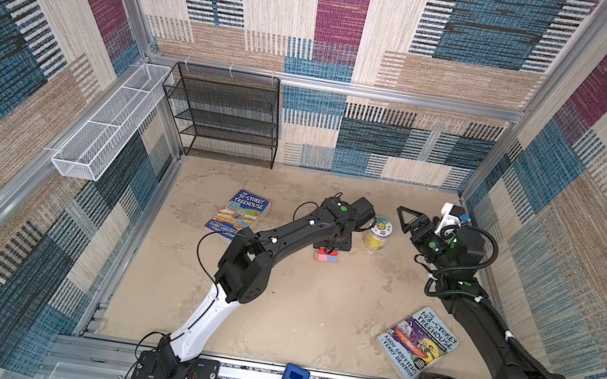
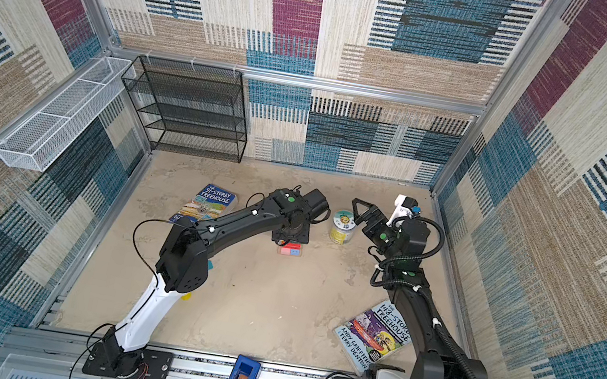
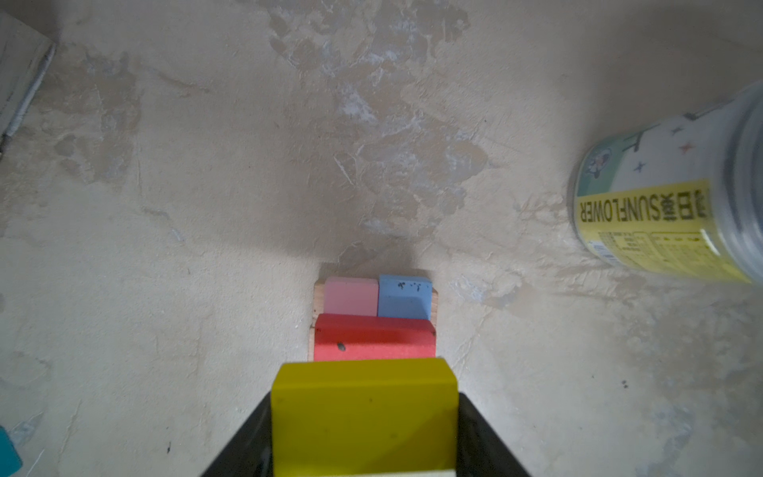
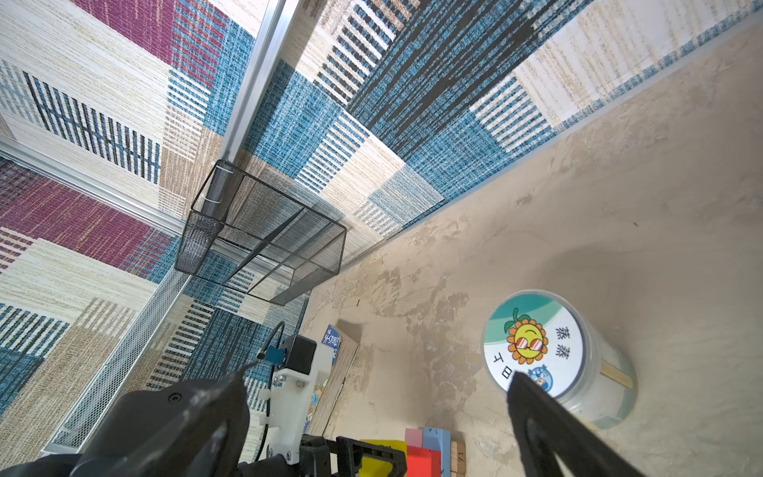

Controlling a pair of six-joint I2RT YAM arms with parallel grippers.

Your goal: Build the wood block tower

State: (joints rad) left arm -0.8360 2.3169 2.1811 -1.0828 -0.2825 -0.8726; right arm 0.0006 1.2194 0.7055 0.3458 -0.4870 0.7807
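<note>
The tower [image 1: 326, 256] [image 2: 291, 251] stands mid-table: a plain wood slab [image 3: 317, 297] at the bottom, then a pink block [image 3: 350, 296] and a light blue block [image 3: 404, 296] side by side, with a red block [image 3: 373, 338] across them. My left gripper [image 3: 364, 398] is shut on a yellow block [image 3: 363, 417] [image 4: 381, 457], held right over the red block's top; contact cannot be judged. My right gripper [image 1: 408, 219] [image 4: 377, 373] hangs open and empty near the jar. A teal piece [image 2: 210, 265] and a yellow cylinder [image 2: 186, 296] lie partly hidden beside the left arm.
A yellow jar [image 1: 375, 237] [image 3: 660, 206] stands just right of the tower. One book [image 1: 238, 215] lies to the tower's left, another [image 1: 419, 343] at front right. A black mesh rack [image 1: 222, 113] and a white wire basket [image 1: 111, 123] sit at back left.
</note>
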